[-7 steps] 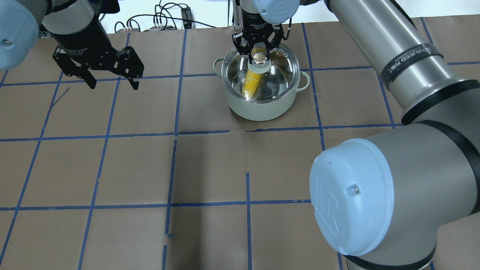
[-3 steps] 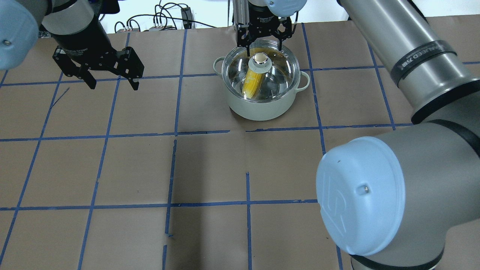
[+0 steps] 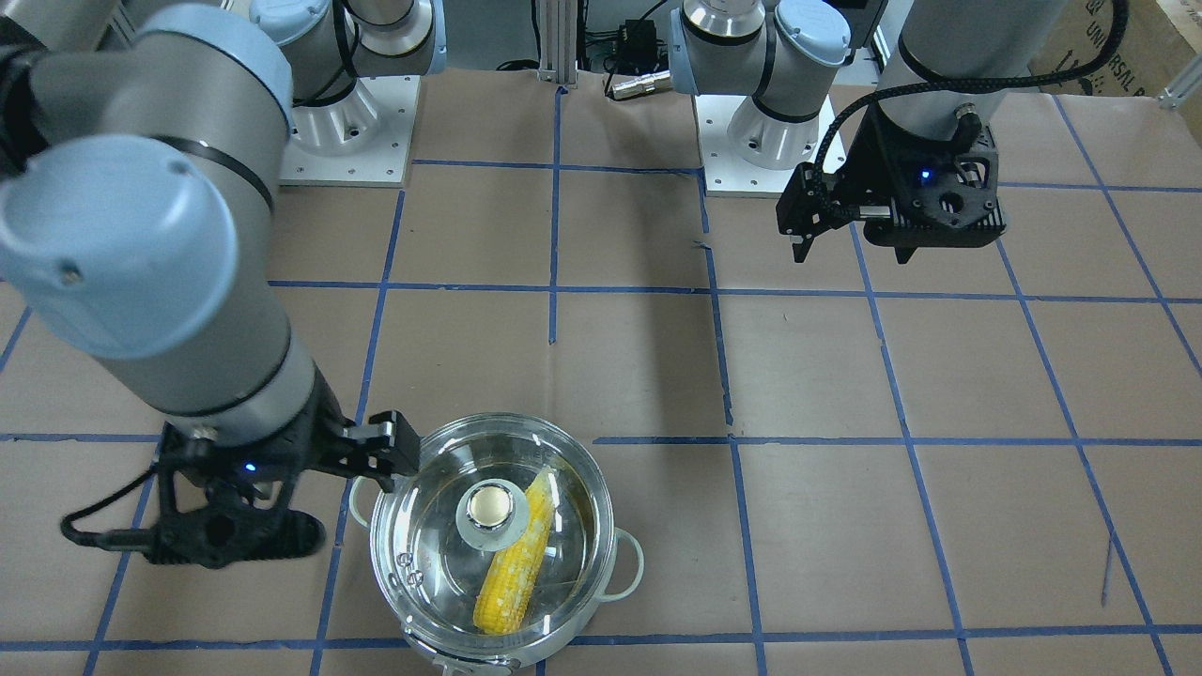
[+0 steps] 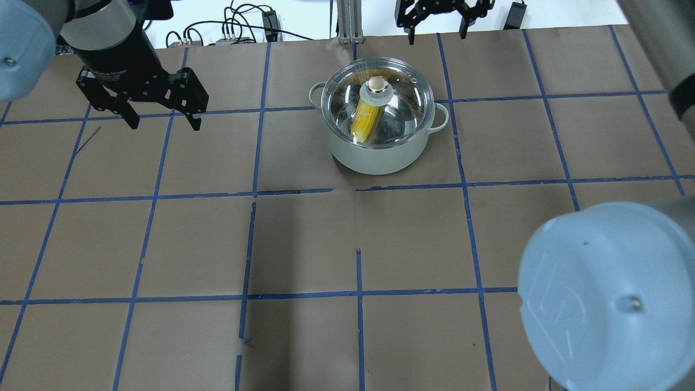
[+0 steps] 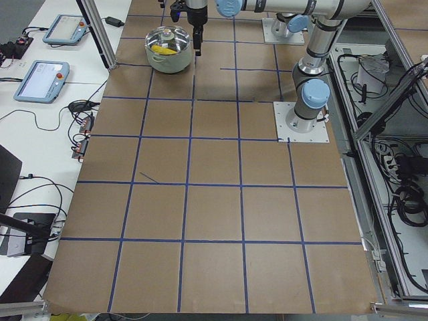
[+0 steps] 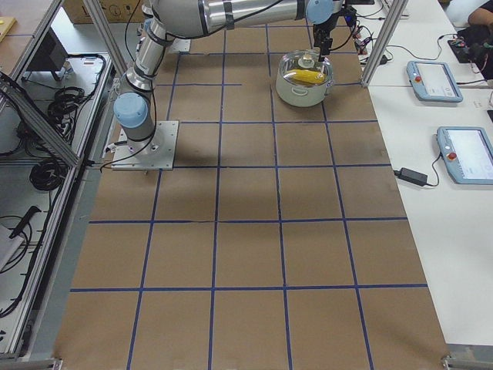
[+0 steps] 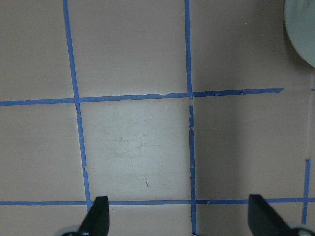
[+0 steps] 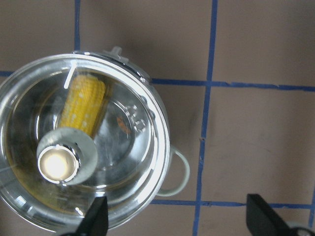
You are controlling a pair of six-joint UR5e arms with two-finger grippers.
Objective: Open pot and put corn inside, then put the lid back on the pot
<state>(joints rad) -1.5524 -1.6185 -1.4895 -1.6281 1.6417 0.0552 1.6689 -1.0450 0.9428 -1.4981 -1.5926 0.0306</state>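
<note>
The pot (image 4: 380, 155) stands at the far middle of the table, pale outside with two loop handles. The clear glass lid (image 4: 404, 89) sits on it, with its knob (image 4: 377, 87) in the middle. The yellow corn (image 4: 365, 122) lies inside and shows through the glass. My right gripper (image 4: 436, 33) is open and empty, raised clear of the lid, to the right of the pot. In the right wrist view the lid (image 8: 128, 147), the knob (image 8: 56, 164) and the corn (image 8: 81, 105) lie below its open fingers (image 8: 96, 219). My left gripper (image 4: 163, 122) is open and empty, well left of the pot.
The table is covered in brown paper with a blue tape grid (image 4: 255, 193). Cables and a metal post (image 4: 342, 21) lie past the far edge. The pot's edge (image 7: 301, 24) shows at the top right of the left wrist view. The arm bases (image 3: 761, 122) stand at the robot's side.
My right gripper has let go of the lid's knob, opened, and drawn up and away to the right. The lid stays on the pot. The left arm has not moved.
</note>
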